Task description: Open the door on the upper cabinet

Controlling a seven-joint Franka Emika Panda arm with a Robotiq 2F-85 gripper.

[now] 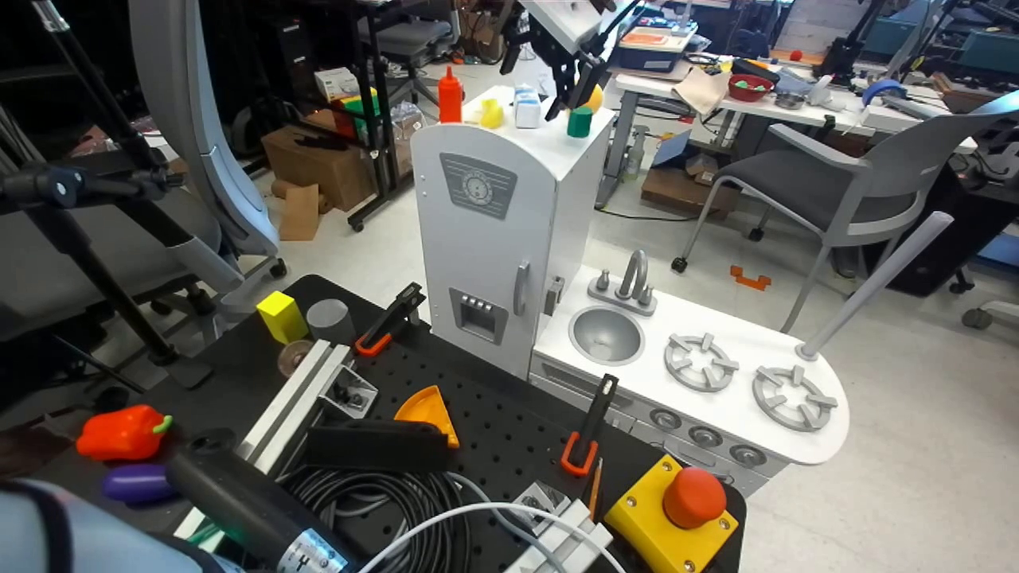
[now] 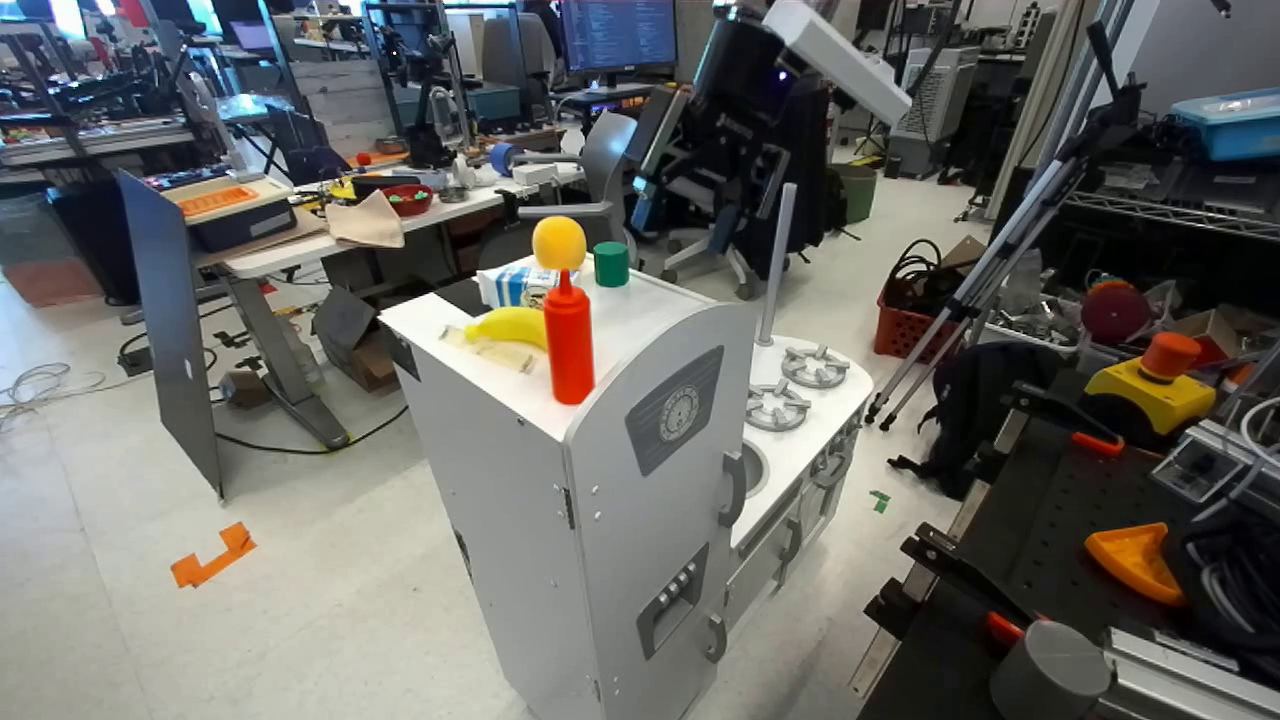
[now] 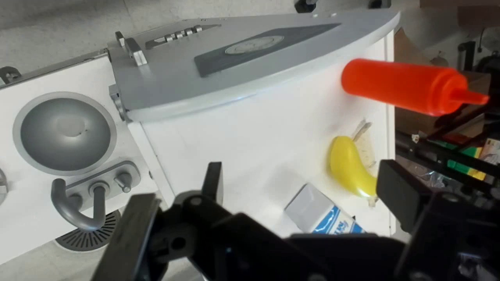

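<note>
The upper cabinet is a tall white tower, in both exterior views (image 1: 575, 211) (image 2: 490, 510); its top (image 3: 242, 144) fills the middle of the wrist view. The door (image 1: 470, 255) is its flat front panel with a grey dial plate. It looks shut, flush with the tower; it also shows in the wrist view (image 3: 168, 86). Its grey handle (image 1: 521, 288) is on the sink side, with hinges opposite (image 2: 568, 508). My gripper (image 1: 532, 91) is open and empty above the cabinet top, away from the door and handle. Its fingers spread wide in the wrist view (image 3: 300, 171).
On the cabinet top are a red bottle (image 2: 570, 345), a banana (image 3: 349, 166), a milk carton (image 3: 316, 210), a green cylinder (image 2: 611, 264) and a yellow ball (image 2: 559, 243). A low counter with faucet (image 1: 635, 274) adjoins the tower. A black table (image 1: 493, 430) faces the door.
</note>
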